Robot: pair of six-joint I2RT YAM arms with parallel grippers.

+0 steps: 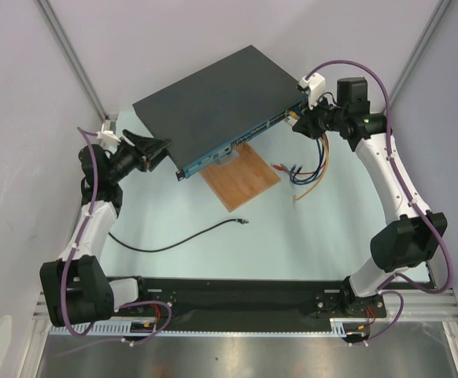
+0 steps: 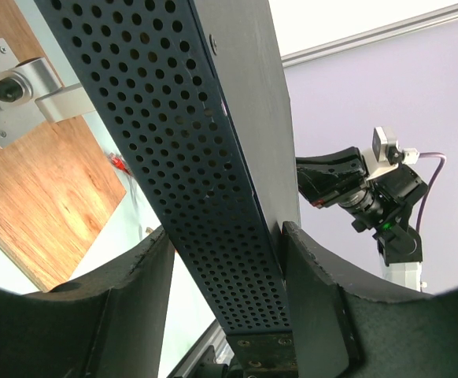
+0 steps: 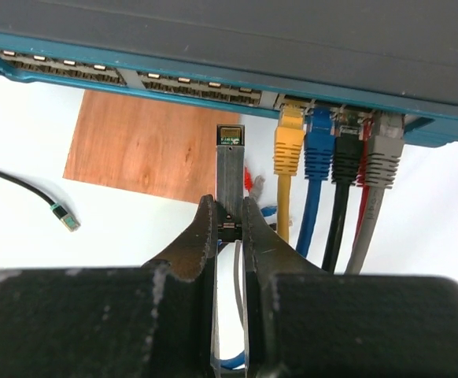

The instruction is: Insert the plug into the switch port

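Grey box, seen from above: flat matt dark slab (image 1: pixel 213 94) set askew, narrow blue face towards the arms, that edge overlapping a wooden board (image 1: pixel 241 179).
Plug, seen from above: small pale piece held in the right gripper, close to the blue face.
Left wrist view: left gripper (image 2: pixel 225 232) clenched on the box's end, thick black fingers (image 2: pixel 315 299) against both edges of the perforated metal side.
Right wrist view, tool: right gripper (image 3: pixel 229 203) pinched tight on a slim grey stick (image 3: pixel 229 165), which points at the blue face and stops just short.
Right wrist view, switch port: one small rectangular socket (image 3: pixel 95 69) in a row along the blue strip; coloured leads (image 3: pixel 289 150) are plugged in at the right.
Right wrist view, plug: slim grey stick at centre, gripped by the right gripper.
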